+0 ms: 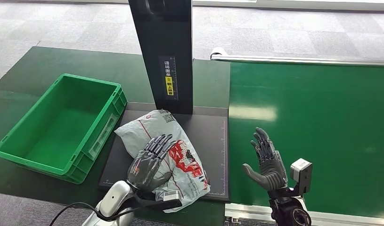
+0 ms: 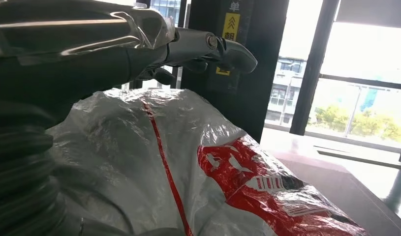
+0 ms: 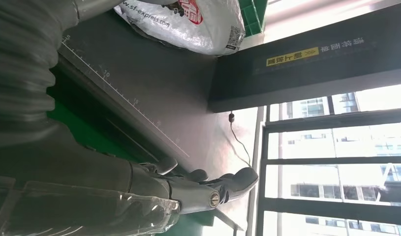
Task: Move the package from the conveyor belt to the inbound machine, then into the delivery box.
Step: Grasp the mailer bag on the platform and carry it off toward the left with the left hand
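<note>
A grey plastic mail package (image 1: 142, 129) with red print lies on the black plate of the inbound machine (image 1: 209, 136), just in front of its black column (image 1: 166, 52). My left hand (image 1: 150, 162) is spread over the top of the package, fingers stretched out toward the column. In the left wrist view the fingers (image 2: 228, 51) hover straight above the crinkled package (image 2: 164, 167) without curling round it. My right hand (image 1: 267, 162) is open and upright, palm facing the package, over the near left edge of the green conveyor belt (image 1: 317, 127). It holds nothing.
The green delivery box (image 1: 112, 117) stands to the left of the plate, with nothing in it. A metal rail (image 1: 298, 60) runs along the belt's far side. In the right wrist view a cable (image 3: 240, 142) trails behind the column's foot.
</note>
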Robot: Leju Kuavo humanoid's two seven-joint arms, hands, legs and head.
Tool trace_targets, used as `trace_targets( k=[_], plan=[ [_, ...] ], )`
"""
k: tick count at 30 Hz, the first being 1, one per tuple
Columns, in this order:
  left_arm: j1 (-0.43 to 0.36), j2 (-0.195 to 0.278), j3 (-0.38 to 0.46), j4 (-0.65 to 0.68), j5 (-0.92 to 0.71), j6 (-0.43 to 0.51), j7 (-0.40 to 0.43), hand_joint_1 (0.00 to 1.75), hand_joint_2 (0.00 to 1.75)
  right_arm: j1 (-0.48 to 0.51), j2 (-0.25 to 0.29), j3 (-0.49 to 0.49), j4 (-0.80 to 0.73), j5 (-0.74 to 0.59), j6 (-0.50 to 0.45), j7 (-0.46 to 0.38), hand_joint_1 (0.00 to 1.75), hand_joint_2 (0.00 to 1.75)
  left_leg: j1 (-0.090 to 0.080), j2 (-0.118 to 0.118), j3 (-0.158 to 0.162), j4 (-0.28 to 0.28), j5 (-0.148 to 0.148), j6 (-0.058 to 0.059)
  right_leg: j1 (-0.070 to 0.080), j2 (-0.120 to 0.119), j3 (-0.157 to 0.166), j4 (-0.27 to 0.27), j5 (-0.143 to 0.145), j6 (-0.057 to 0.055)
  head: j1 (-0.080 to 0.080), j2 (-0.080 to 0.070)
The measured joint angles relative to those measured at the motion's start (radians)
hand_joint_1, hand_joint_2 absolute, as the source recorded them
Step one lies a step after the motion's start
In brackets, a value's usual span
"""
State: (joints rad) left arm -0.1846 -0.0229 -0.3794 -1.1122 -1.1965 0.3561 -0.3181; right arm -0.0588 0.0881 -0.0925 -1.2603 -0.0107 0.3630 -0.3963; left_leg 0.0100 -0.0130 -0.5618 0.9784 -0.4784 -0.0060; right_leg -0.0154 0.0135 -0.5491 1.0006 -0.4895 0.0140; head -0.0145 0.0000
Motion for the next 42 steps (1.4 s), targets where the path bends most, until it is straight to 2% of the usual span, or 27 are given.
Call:
trace_targets(
  k=[4,8,20,31,32,35,36,42],
  plan=[
    [-0.048,-0.002,-0.044,0.057,0.048,-0.013,-0.031,0.03,1.75,-0.008,0.0,0.0,0.0,0.0,-0.015,0.0,0.0,1.75,0.0,-0.001,0.002,0.0,0.0,0.0,0.0,-0.001,0.002,0.0,0.0,0.0,0.0,0.0],
    [-0.087,-0.009,-0.086,0.107,0.09,-0.029,-0.051,1.75,1.75,-0.009,0.001,0.0,-0.001,0.0,-0.026,0.001,0.0,1.75,0.0,-0.001,0.003,0.0,0.0,0.0,-0.001,-0.001,0.003,0.0,0.0,0.0,0.0,0.0],
    [-0.148,-0.026,-0.159,0.19,0.168,-0.071,-0.072,1.75,1.75,-0.005,0.016,-0.017,-0.047,0.001,-0.057,0.01,0.0,1.75,0.0,0.0,0.003,0.0,0.0,0.0,0.0,-0.001,0.002,0.0,0.0,0.0,0.0,0.0],
    [-0.18,-0.023,-0.182,0.23,0.204,-0.049,-0.074,1.75,1.75,0.01,0.053,-0.064,-0.112,0.022,-0.062,0.038,0.0,1.75,0.0,0.0,0.002,0.0,0.0,0.0,0.0,0.0,0.001,0.0,0.0,0.0,0.0,0.0],
    [-0.181,-0.022,-0.183,0.233,0.211,-0.042,-0.074,1.63,1.75,0.012,0.059,-0.07,-0.118,0.026,-0.062,0.041,0.0,1.75,0.0,0.0,0.002,0.0,0.0,0.0,0.0,0.0,0.001,0.0,0.0,0.0,0.0,0.0],
    [-0.186,-0.021,-0.185,0.237,0.231,-0.032,-0.077,0.32,1.75,0.015,0.075,-0.087,-0.134,0.036,-0.061,0.044,0.0,1.75,0.0,0.0,0.002,0.0,0.0,0.0,0.0,0.0,0.001,0.0,0.0,0.0,0.0,0.0],
    [-0.189,-0.021,-0.185,0.237,0.238,-0.033,-0.077,0.0,1.75,0.015,0.079,-0.092,-0.138,0.038,-0.061,0.045,0.0,1.75,0.0,0.0,0.002,0.0,0.0,0.0,0.0,0.0,0.001,0.0,0.0,0.0,0.0,0.0],
    [-0.201,-0.01,-0.17,0.202,0.313,-0.071,-0.076,0.0,1.75,0.016,0.094,-0.116,-0.156,0.05,-0.058,0.051,0.0,1.75,0.0,0.0,0.002,0.0,0.0,0.0,0.0,0.0,0.001,0.0,0.0,0.0,0.0,0.0]
  ],
)
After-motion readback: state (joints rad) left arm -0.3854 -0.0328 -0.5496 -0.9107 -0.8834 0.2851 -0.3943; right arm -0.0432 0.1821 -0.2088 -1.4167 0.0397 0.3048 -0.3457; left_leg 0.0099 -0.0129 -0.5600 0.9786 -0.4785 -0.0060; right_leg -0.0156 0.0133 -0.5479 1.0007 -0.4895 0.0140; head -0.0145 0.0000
